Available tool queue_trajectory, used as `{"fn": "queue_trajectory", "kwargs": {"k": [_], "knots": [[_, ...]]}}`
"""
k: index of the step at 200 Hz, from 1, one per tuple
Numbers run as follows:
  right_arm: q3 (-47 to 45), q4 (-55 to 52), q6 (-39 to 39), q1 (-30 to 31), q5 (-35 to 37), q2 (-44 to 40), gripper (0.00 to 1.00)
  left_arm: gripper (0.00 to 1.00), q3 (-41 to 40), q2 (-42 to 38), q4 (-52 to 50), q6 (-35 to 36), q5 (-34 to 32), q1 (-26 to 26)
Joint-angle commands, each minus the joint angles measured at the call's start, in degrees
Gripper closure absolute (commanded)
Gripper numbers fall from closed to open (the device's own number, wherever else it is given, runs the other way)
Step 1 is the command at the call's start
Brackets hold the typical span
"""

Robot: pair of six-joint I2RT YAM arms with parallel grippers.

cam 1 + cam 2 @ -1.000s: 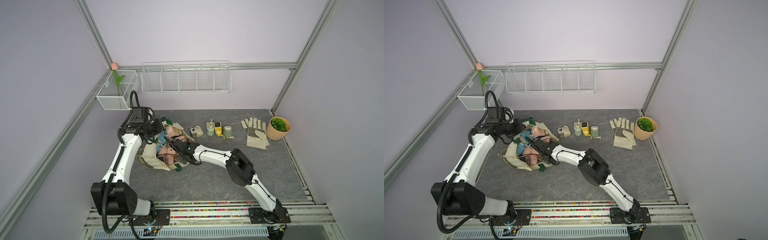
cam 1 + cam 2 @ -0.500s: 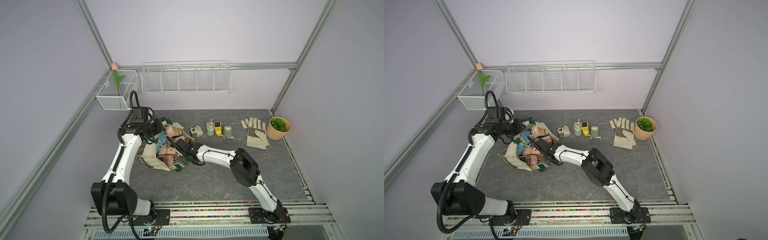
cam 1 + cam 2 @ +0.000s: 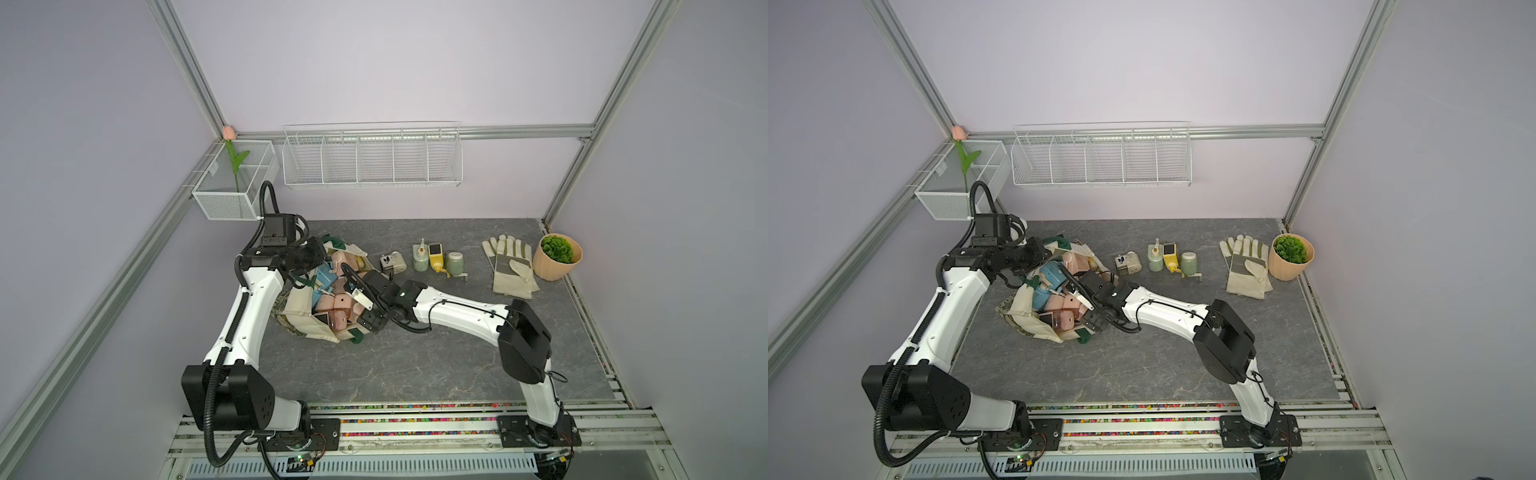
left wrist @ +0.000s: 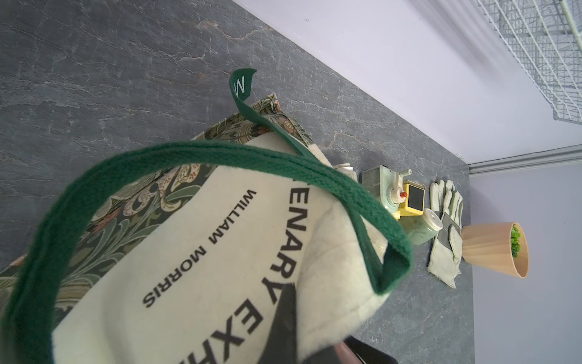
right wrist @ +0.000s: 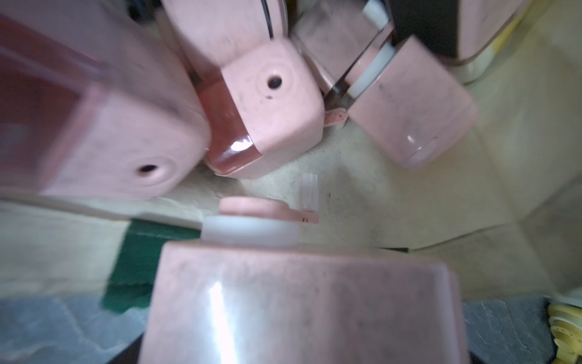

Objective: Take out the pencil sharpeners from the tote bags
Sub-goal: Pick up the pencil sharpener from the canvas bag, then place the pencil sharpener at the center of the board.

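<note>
Reaching into the tote bag (image 3: pixel 302 309) near the table's (image 3: pixel 415 365) left edge, the right gripper (image 3: pixel 361 300) has narrowed around a pink pencil sharpener (image 5: pixel 302 299). Whether it grips yet I cannot tell, but lift-out seems next. The left gripper (image 3: pixel 320 262) stays clenched on the bag's rim.

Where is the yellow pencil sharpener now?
In a top view, the yellow pencil sharpener sits on the table between a pale green sharpener and a round pale green one, left of the work gloves.

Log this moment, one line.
left gripper: shut on tote bag | right gripper: around pink sharpener inside it, grip unclear | four sharpeners out
</note>
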Motion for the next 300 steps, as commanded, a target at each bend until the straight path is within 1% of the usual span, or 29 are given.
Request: {"fn": "queue_trajectory", "kwargs": {"k": [1,30,39,50,73,96,121,154,166,176,182,185,194,210,226,239,258,280,300], "knots": [[-1.28,0.71,0.78,-0.04,-2.97,-6.1,0.27,1.0,-0.14,-1.02,-1.11,0.14,0.83,-0.01],[-3.8,1.96,2.09,-3.51,-5.56,-11.65,0.28,1.0,-0.08,-1.1,-1.1,0.14,0.85,-0.01],[-4.79,2.43,3.31,-5.4,-5.71,-13.4,0.28,1.0,-0.07,-1.09,-1.1,0.14,0.93,-0.01],[-6.57,3.6,4.99,-8.15,-7.85,-15.91,0.28,1.0,-0.16,-1.15,-1.01,0.09,0.93,-0.02],[-11.42,7.53,10.52,-15.63,-13.06,-21.27,0.28,1.0,-0.08,-1.18,-1.05,0.06,1.02,-0.01],[-16.46,12.53,18.4,-24.05,-17.72,-25.04,0.28,1.0,-0.1,-1.17,-1.01,0.05,1.1,-0.01],[-20.5,17.01,25.59,-32.95,-18.98,-25.78,0.28,1.0,-0.09,-1.18,-1.01,0.05,1.17,-0.01],[-22.78,23.24,33.25,-43.03,-24.13,-20.88,0.29,1.0,-0.27,-1.38,-0.93,0.1,1.03,-0.07],[-22.58,24.68,35.63,-45.67,-24.93,-18.48,0.29,1.0,-0.2,-1.28,-0.92,0.05,1.13,-0.01],[-22.33,26.28,37.33,-47.57,-26.98,-16.35,0.29,1.0,-0.16,-1.18,-0.88,0.01,1.17,-0.03],[-22.14,27.01,38.55,-47.7,-27.66,-14.97,0.29,1.0,-0.14,-1.16,-0.98,0.05,1.19,-0.01],[-22.05,27.5,39.17,-49.44,-28.17,-14.36,0.29,1.0,-0.09,-1.16,-0.93,0.05,1.25,-0.01],[-21.72,28.91,40.88,-50.91,-30.27,-12.03,0.29,1.0,-0.12,-1.16,-0.92,0.05,1.21,-0.01],[-20.78,30.27,42.93,-52.27,-32.68,-8.68,0.29,1.0,-0.07,-1.16,-0.92,0.05,1.28,-0.01],[-20.11,30.78,44.01,-53.02,-32.24,-6.14,0.28,1.0,-0.16,-1.14,-0.92,0.05,1.19,-0.01],[-19.67,31.76,45.24,-53.83,-33.23,-4.11,0.27,1.0,-0.12,-1.13,-1.01,0.05,1.17,-0.01],[-18.79,32.92,46.75,-54.58,-35.94,-0.97,0.26,1.0,-0.09,-1.07,-0.96,0.04,1.21,-0.04],[-18.4,35.25,47.63,-54.59,-38.01,1.77,0.24,1.0,0.02,-0.92,-1.02,0.05,1.28,-0.01],[-17.94,36.43,48.76,-54.73,-39.35,3.9,0.2,1.0,-0.14,-0.91,-1.01,0.05,1.19,-0.01]]}}
